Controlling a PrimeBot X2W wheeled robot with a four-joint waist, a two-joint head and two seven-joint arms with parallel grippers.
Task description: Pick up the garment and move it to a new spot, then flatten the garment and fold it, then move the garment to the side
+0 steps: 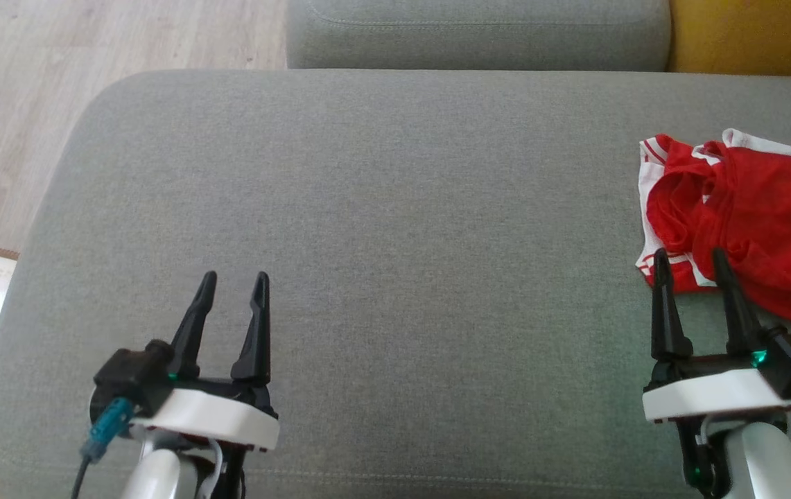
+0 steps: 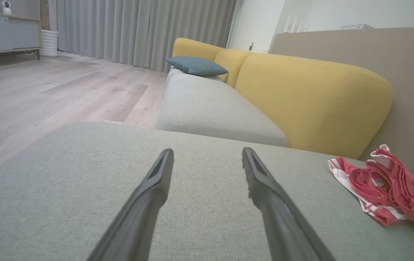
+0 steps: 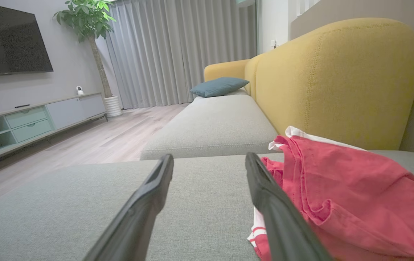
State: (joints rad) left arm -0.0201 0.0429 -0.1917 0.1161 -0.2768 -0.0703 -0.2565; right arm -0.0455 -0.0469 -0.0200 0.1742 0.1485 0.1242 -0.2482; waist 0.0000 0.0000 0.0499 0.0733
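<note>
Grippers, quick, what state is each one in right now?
Left gripper: open, holding nothing.
Right gripper: open, holding nothing, beside the crumpled red-and-white garment.

The grey seat cushion (image 1: pixel 395 208) lies open left of the crumpled garment (image 1: pixel 762 215). A yellow backrest (image 3: pixel 337 79) rises near the garment.
</note>
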